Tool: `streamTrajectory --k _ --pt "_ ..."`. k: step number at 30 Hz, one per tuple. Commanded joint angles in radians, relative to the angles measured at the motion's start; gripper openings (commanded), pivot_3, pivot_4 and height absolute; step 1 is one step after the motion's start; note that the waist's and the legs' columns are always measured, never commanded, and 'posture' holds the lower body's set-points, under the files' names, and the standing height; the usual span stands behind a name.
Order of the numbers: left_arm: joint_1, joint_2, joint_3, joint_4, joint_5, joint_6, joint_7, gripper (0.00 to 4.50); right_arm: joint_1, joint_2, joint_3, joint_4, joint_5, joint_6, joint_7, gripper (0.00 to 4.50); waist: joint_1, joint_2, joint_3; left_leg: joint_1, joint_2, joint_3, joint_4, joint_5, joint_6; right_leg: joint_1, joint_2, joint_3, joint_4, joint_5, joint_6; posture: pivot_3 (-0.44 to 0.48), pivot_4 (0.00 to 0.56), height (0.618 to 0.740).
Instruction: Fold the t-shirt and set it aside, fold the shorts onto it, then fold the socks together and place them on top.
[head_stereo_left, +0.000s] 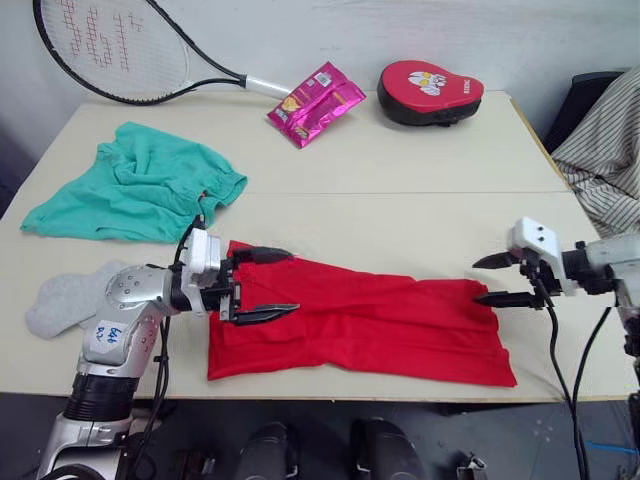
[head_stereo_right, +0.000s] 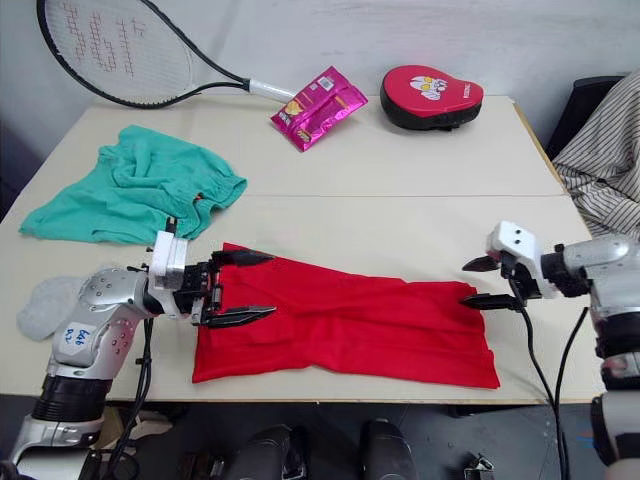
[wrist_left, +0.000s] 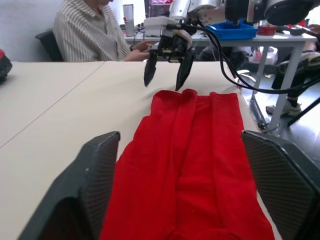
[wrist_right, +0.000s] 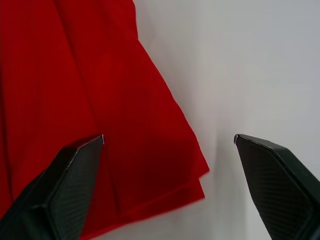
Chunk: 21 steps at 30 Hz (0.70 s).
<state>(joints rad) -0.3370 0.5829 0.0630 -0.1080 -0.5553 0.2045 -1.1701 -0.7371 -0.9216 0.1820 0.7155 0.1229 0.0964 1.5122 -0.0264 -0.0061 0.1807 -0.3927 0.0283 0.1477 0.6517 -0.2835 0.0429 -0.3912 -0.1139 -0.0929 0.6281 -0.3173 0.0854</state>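
T-shirt (head_stereo_left: 365, 325) — head views: the red garment lies flat as a long folded strip along the near edge of the table (head_stereo_left: 400, 215). Taking the t-shirt as landmark, the left gripper (head_stereo_left: 268, 285) sits at its left end, fingers spread wide, one above the cloth edge and one over the red fabric, holding nothing. The right gripper (head_stereo_left: 497, 279) sits at the t-shirt's right end, fingers also spread, empty, tips just at the cloth's edge. The shorts (head_stereo_left: 135, 185) lie crumpled beyond the t-shirt's left end, apart from it. The socks (head_stereo_left: 65, 298) lie left of the t-shirt, beside the left arm. Farther back from the t-shirt lie a tennis racket (head_stereo_left: 120, 50), a pink packet (head_stereo_left: 315, 103) and a red padded mitt (head_stereo_left: 430, 92).

Left wrist view: both black fingers (wrist_left: 85, 195) stand wide apart with the t-shirt running between them; the cloth is not pinched. The right gripper hangs open at the t-shirt's far end. A person in a striped shirt (wrist_left: 87, 30) sits beyond the table.

Right wrist view: fingers (wrist_right: 67, 185) wide apart — one over a corner of the t-shirt, the other over bare table. Nothing is gripped.
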Motion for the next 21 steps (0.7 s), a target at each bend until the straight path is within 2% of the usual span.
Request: streamTrajectory --k 1,8,10,14,16,21 --pt "0.012 -0.009 0.025 -0.031 -0.005 -0.028 0.021 4.5 -0.044 0.012 0.025 0.066 -0.045 -0.028 0.064 2.98 -0.001 0.0 0.0 0.0 0.0 0.0 0.0 0.0 0.0 0.0 0.0 0.0 0.0 0.0 0.0 0.0 0.15 0.74" --pt "-0.005 -0.011 0.035 0.014 0.028 -0.072 0.058 4.5 -0.027 0.007 0.099 0.037 -0.045 -0.049 0.102 0.53 -0.002 0.0 0.0 0.0 0.0 0.0 0.0 0.0 -0.001 0.0 0.0 0.0 0.0 0.0 0.0 0.0 0.15 0.74" --pt "-0.009 -0.012 0.037 0.027 0.036 -0.082 0.065 4.5 -0.046 0.013 0.092 0.065 -0.068 -0.07 0.099 0.01 -0.002 0.0 0.0 0.001 0.0 0.0 0.0 0.0 -0.001 0.0 0.0 0.0 0.0 0.0 0.0 0.0 0.15 0.74" --pt "-0.017 -0.02 0.036 0.054 0.059 -0.106 0.09 4.5 -0.125 0.031 0.081 0.163 -0.121 -0.164 0.02 0.01 -0.003 0.0 0.0 0.001 0.0 0.0 0.0 -0.001 -0.001 0.0 0.0 0.0 0.0 0.0 0.0 0.0 0.15 0.74" --pt "-0.024 -0.026 0.038 0.07 0.079 -0.119 0.116 4.5 -0.184 0.049 0.074 0.23 -0.163 -0.221 -0.078 0.01 -0.004 0.0 0.0 0.001 0.0 0.0 -0.001 -0.001 -0.001 0.0 0.0 0.0 0.001 0.0 0.0 0.0 0.15 0.74" --pt "-0.057 -0.055 0.043 0.146 0.157 -0.172 0.225 4.5 -0.358 0.13 0.07 0.417 -0.293 -0.291 -0.51 0.01 -0.012 0.0 0.0 0.0 0.0 0.001 -0.001 0.0 -0.003 -0.002 0.0 0.001 0.002 0.0 0.0 0.0 0.15 0.74"
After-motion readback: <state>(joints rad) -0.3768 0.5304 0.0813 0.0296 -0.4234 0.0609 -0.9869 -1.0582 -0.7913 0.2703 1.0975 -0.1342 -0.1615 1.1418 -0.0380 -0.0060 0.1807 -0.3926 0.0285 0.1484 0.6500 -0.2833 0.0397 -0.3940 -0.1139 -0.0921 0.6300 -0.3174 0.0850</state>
